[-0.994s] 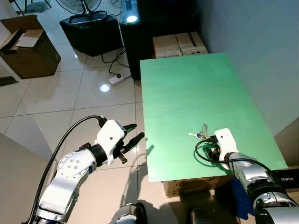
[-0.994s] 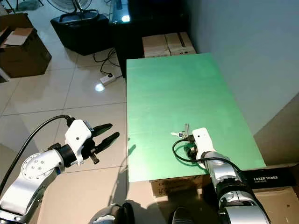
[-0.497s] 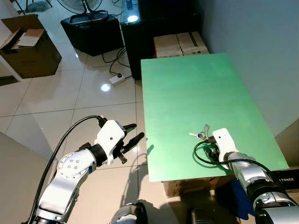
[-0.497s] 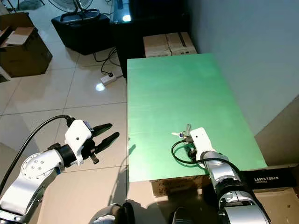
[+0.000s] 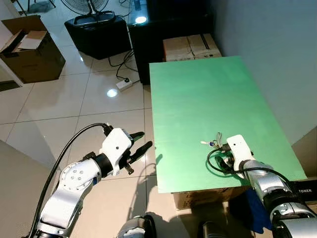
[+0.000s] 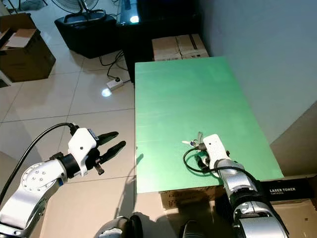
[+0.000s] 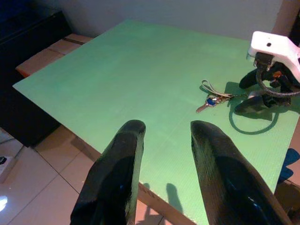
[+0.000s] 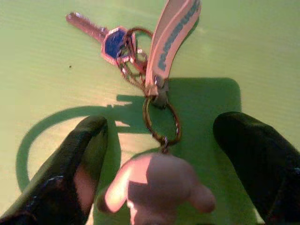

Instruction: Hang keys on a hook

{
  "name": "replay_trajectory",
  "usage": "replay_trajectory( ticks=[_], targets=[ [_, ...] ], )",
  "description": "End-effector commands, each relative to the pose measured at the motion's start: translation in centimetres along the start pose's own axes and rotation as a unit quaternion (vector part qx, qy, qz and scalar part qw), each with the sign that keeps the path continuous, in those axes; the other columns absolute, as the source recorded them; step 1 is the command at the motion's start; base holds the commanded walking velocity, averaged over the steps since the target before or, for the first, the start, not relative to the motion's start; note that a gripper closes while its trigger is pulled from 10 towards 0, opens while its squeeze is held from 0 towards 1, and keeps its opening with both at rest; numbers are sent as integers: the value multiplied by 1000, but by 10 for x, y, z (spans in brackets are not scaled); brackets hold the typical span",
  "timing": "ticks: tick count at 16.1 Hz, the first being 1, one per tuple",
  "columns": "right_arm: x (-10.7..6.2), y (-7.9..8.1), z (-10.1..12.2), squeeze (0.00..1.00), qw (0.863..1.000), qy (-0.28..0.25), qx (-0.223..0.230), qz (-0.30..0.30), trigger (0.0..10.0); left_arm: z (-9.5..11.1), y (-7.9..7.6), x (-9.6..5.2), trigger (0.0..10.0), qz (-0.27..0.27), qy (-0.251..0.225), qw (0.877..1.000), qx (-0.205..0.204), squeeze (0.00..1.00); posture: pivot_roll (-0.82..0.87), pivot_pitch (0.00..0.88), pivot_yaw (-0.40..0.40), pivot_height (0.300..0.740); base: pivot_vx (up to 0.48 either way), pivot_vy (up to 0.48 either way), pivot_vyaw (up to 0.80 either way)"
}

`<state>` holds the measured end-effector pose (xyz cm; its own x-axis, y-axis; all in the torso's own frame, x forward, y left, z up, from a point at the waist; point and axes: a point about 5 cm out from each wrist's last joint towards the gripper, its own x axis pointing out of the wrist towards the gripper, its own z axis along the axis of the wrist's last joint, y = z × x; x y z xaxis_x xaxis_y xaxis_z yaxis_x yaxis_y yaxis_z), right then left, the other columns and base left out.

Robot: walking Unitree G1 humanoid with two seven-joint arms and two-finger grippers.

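keys [image 8: 125, 47] lie flat on the green counter [image 5: 198, 99] near its front edge, a blue-headed key, a strap and a ring with a small pale charm [image 8: 154, 190] bunched together, not yet lifted. right pincer [image 8: 159, 159] is low over them with its fingers spread wide, one to each side of the charm and ring, touching nothing that can be made out, so the grasp looks about to begin and the carrying and hanging are all left to do. left pincer [image 5: 137, 146] hovers off the counter's edge over the tiled floor [image 5: 59, 104], fingers parted and empty. no hook can be made out anywhere, and the strap's lettering is too blurred to read.
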<state>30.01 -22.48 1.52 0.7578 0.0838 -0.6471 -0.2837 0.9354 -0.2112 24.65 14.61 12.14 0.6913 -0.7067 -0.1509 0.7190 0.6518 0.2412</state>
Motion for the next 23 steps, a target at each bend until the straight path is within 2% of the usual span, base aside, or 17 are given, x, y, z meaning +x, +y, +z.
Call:
replay_trajectory(
  ticks=[1, 2, 3, 7, 12, 14, 15, 23],
  targets=[
    [0, -2, 6, 1000, 1000, -7, -1, -6, 10000, -4, 3, -5, 10000, 3, 14, 1000, 3, 0, -4, 133, 130, 740, 0, 0, 0],
    [0, -3, 8, 1000, 1000, -12, 7, -7, 10000, -4, 3, -5, 10000, 3, 15, 1000, 4, 0, -5, 132, 131, 740, 0, 0, 0],
    [0, -3, 10, 0, 1000, -15, 16, -2, 10000, -5, 4, -6, 10000, 3, 16, 1000, 4, 0, -4, 134, 131, 740, 0, 0, 0],
    [2, 0, 12, 0, 998, -24, 52, 20, 10000, -6, 4, -8, 10000, 1, 20, 1000, 6, 0, 3, 140, 131, 740, 0, 0, 0],
    [6, 14, 8, 0, 998, -4, 41, 39, 10000, -8, 1, -10, 10000, -6, 26, 1000, 2, 0, 9, 134, 129, 740, 0, 0, 0],
    [7, 14, 6, 0, 998, 6, 44, 40, 4431, -8, 0, -10, 10000, -10, 26, 1000, -1, 0, 8, 133, 128, 740, 0, 0, 0],
    [7, 14, 4, 0, 998, 17, 40, 39, 0, -9, -1, -10, 10000, -17, 27, 999, -6, 0, 7, 131, 128, 740, 0, 0, 0],
    [6, 12, -4, 0, 998, 36, 33, 30, 0, -11, -3, -10, 10000, -31, 36, 999, -7, 0, 6, 131, 126, 740, 0, 0, 0]
  ],
)
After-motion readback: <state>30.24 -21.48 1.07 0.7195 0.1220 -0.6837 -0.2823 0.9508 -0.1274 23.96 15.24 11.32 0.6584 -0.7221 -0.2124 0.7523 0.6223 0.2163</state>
